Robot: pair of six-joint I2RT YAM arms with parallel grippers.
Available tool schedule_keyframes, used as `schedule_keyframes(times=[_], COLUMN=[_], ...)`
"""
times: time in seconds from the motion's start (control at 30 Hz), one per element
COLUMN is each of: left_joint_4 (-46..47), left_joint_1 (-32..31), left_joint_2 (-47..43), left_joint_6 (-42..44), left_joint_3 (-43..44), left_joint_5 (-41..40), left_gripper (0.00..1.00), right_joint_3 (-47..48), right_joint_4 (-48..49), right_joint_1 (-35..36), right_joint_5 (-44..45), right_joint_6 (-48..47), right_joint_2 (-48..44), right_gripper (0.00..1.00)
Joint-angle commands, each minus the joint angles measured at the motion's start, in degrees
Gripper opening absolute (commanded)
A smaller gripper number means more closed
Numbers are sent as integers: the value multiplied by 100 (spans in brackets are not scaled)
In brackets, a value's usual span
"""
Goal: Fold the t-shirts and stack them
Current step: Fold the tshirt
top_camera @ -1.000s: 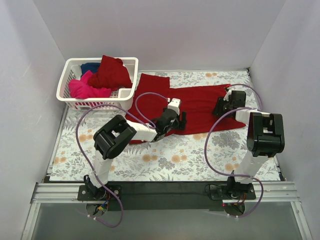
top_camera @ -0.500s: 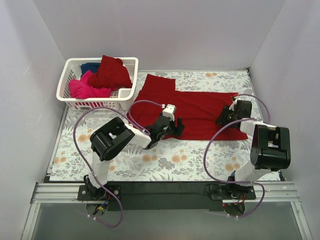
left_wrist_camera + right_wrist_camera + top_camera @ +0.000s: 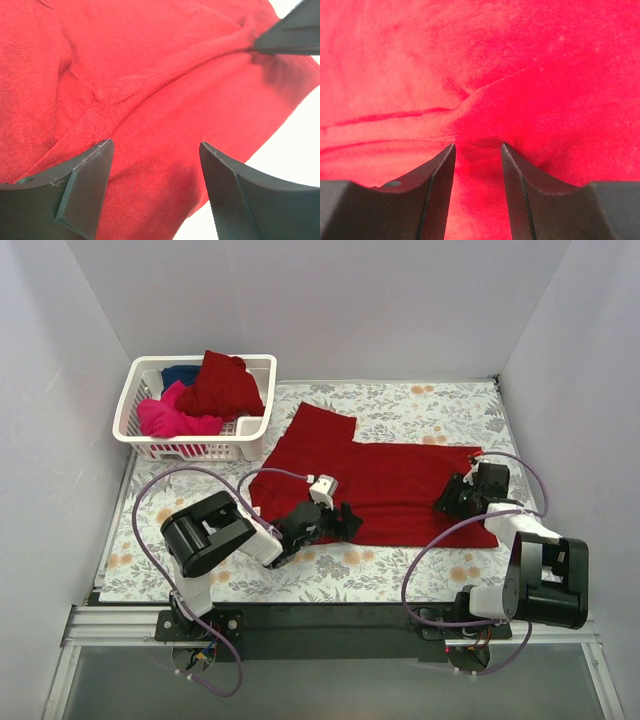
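A dark red t-shirt (image 3: 400, 475) lies spread flat on the flowered table, one sleeve pointing to the far left. My left gripper (image 3: 345, 522) is at its near left hem, jaws wide open over the cloth (image 3: 150, 75), holding nothing (image 3: 154, 145). My right gripper (image 3: 447, 502) rests on the shirt's right part, jaws a narrow gap apart (image 3: 478, 146), with the cloth (image 3: 480, 60) puckered at the fingertips. The tip of the other gripper shows at the upper right of the left wrist view. A second dark red shirt (image 3: 222, 385), a hot pink one (image 3: 170, 418) and a dark blue one (image 3: 180, 373) lie crumpled in the basket.
The white lattice basket (image 3: 190, 448) stands at the far left corner of the table. White walls close in the left, back and right sides. The flowered table cover (image 3: 400, 565) shows in front of the shirt, then the black base rail.
Both grippers moved toward the near edge and the right one dragged the spread red shirt with it, flattening it. The left jaws now stand open.
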Motion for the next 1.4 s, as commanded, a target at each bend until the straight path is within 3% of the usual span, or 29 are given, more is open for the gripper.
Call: schedule_keyframes(times=[0.0, 0.2, 0.27, 0.5, 0.6, 0.7, 0.73, 0.87, 0.93, 1.23, 1.37], left_joint_4=[-1031, -1117, -1293, -2706, -3173, -3166, -3157, -3280, -3096, -3034, -3131], left_joint_1=[-349, -1044, -1115, -1124, -906, -484, -82, 852, 1290, 1820, 1961], left_joint_2=[38, -312, -584, -2237, -2817, -3275, -3345, -3241, -3004, -1660, -1369], left_joint_6=[-445, -638, -577, 230, 468, 504, 504, 618, 767, 1637, 1761], left_joint_3=[-605, -755, -668, -27, 246, 195, 133, 168, 168, 897, 1126], left_joint_5=[150, 70, 45, -728, -1326, -1301, -1257, -1388, -1126, -187, -158], left_gripper=[65, 66, 71, 83, 86, 87, 86, 80, 69, 59, 57], right_joint_3=[-404, -369, -246, 623, 1054, 1432, 1476, 1600, 1679, 1872, 1785], right_joint_4=[-967, -1336, -1372, -995, -424, 77, 226, 1000, 1211, 1335, 1344], right_joint_1=[-147, -227, -227, -218, -218, -209, -192, 1, 28, 37, 37], right_joint_5=[434, 697, 724, 496, 338, 127, 74, 65, 109, 276, 171], right_joint_6=[92, 137, 102, 119, 242, 400, 453, 532, 506, 102, -21], right_joint_2=[-310, -1276, -1550, -2255, -1949, -1501, -1394, -981, -787, -339, -312], right_gripper=[39, 40, 41, 43, 44, 44, 44, 43, 43, 43, 44])
